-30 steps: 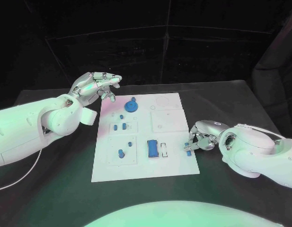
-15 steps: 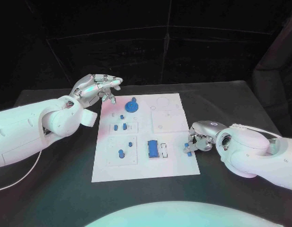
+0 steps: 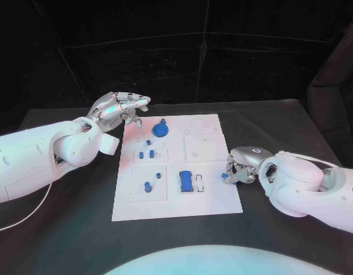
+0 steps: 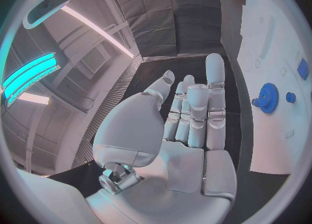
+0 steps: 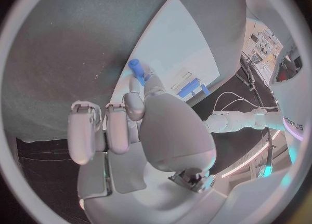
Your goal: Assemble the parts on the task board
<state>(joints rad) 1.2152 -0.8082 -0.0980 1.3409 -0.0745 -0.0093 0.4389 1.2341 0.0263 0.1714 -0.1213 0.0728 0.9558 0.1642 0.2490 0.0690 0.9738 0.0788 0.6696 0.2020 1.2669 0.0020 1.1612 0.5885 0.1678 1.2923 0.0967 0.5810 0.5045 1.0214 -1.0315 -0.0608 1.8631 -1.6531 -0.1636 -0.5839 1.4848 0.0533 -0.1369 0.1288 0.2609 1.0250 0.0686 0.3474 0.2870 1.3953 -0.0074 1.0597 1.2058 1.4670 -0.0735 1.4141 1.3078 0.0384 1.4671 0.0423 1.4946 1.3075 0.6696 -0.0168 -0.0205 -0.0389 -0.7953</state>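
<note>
Blue peg point(image 5: 135, 69) is pinched in the right hand point(image 3: 241, 167) at the right edge of the task board point(image 3: 217, 197). Left hand point(image 3: 118, 107) hovers spread and empty off the far-left corner. Recommended: align the peg over its socket before pressing.

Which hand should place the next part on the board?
Right. The right hand already pinches a small blue part at the task board edge; the left hand hovers empty beyond its far corner.
</note>
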